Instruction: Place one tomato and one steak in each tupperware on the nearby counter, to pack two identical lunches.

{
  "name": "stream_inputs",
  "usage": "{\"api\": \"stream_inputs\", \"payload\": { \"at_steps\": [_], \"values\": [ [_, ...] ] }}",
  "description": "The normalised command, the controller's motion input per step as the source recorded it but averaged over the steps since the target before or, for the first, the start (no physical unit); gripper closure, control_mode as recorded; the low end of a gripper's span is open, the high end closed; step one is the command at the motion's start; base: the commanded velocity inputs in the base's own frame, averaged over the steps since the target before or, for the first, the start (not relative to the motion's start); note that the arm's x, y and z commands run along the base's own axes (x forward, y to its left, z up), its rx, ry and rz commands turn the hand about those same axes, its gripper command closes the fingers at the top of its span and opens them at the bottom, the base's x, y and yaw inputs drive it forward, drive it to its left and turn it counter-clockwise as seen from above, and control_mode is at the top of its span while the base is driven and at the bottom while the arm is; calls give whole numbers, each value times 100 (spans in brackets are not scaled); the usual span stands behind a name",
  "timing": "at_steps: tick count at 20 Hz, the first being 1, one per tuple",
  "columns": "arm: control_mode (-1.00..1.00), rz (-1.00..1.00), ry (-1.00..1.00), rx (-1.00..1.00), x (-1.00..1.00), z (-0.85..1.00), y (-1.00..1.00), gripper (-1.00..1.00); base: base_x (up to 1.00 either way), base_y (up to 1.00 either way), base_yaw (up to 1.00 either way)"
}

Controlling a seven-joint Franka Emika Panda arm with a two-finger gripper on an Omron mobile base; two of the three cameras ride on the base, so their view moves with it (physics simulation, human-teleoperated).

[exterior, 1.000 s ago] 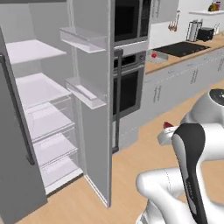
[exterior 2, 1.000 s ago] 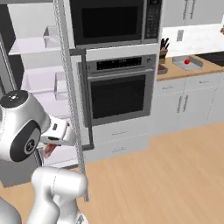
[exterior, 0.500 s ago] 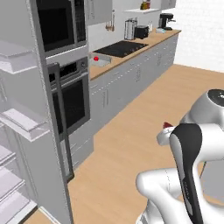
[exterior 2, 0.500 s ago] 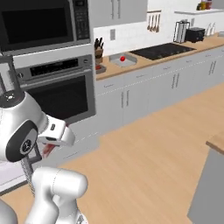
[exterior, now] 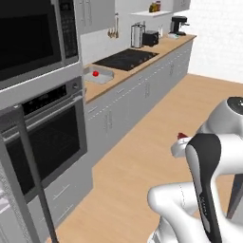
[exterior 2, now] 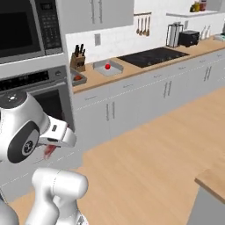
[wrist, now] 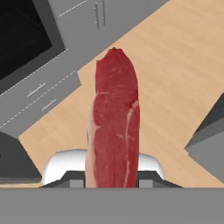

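Against the wall on my left stood the oven (exterior: pixel 45 137), and beyond it ran the counter (exterior 2: pixel 145 61), where the two tupperware trays waited. One tupperware (exterior 2: pixel 108 67) held one tomato (exterior 2: pixel 107 66); the second tupperware (exterior 2: pixel 78 79), just beside the knife block (exterior 2: pixel 78 61), showed something reddish I took for a tomato, though it was too small to be sure. No steak lay in either tray that I could see. Further right along the counter were the cooktop (exterior 2: pixel 151 56), a toaster (exterior 2: pixel 189 38) and a coffee machine (exterior: pixel 178 24).

My claw (wrist: pixel 113 175) was clenched on one steak (wrist: pixel 114 127), which stuck out long and upright from between the jaws, well apart from both trays and high above the wooden floor (exterior: pixel 156 142).

As I judged it, the carry would go best with the grip kept firm, since the meat hung far out and might swing. I should bring it squarely over a tray, lower until it nearly touched the bottom beside the tomato, and only then let go. By my count: two trays, one steak in hand, a second steak yet to be fetched.
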Motion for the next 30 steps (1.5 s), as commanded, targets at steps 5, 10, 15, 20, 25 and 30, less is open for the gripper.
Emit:
{"api": "stream_inputs", "payload": {
  "at_steps": [5,10,15,20,25,30],
  "values": [
    [100,0,0,0,0,0,0,100,100,-2,23],
    [100,0,0,0,0,0,0,100,100,-30,26],
    [100,0,0,0,0,0,0,100,100,-60,17],
    [100,0,0,0,0,0,0,100,100,-48,20],
    [100,0,0,0,0,0,0,100,100,-21,38],
    [100,0,0,0,0,0,0,100,100,-10,45]
  ]
}}
